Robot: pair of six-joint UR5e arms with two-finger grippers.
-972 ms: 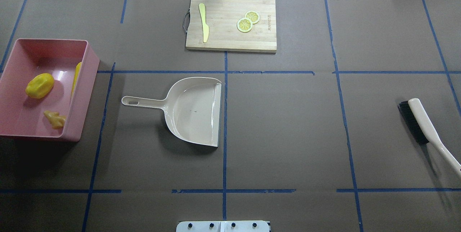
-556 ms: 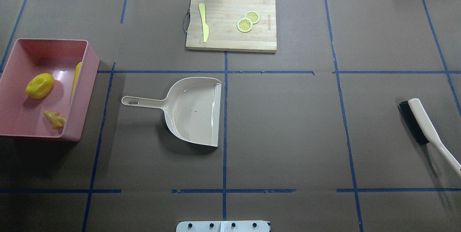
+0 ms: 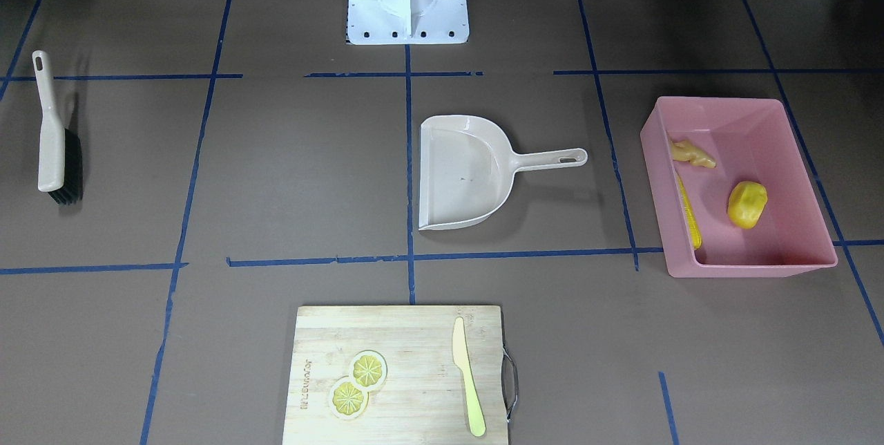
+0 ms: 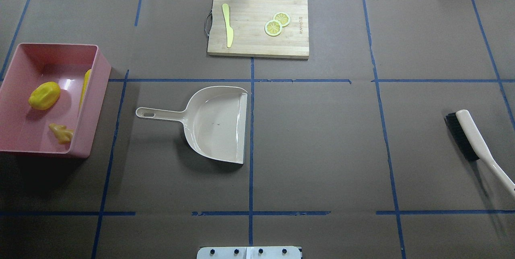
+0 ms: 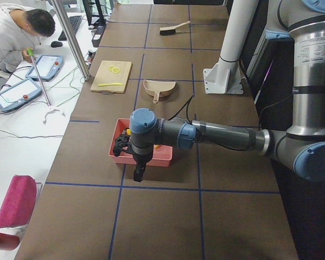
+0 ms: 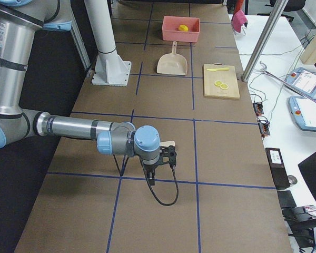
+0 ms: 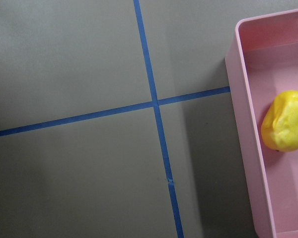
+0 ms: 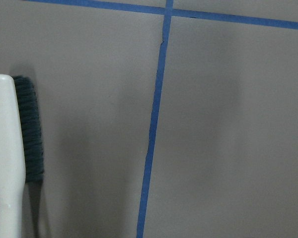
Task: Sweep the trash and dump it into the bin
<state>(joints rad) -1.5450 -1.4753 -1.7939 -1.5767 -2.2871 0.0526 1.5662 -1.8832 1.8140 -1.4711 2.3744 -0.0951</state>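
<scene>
Jaws of the left gripper [image 5: 121, 145] and right gripper [image 6: 170, 155] could not be judged. Corn cob [image 4: 85, 86], potato lump [image 4: 44, 95] and ginger root [image 4: 61, 133] lay in the bin [image 4: 100, 102], at nine o'clock from the dustpan [image 4: 217, 126] in the overhead view.

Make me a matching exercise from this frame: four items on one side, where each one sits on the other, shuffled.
Things:
1. ginger root
2. knife
3. brush
4. dustpan

Places:
A. on the cutting board
B. lying empty near the middle of the table
C. inside the pink bin
D. on the open table on the robot's right

Pairs: 1-C, 2-A, 3-D, 4-B
</scene>
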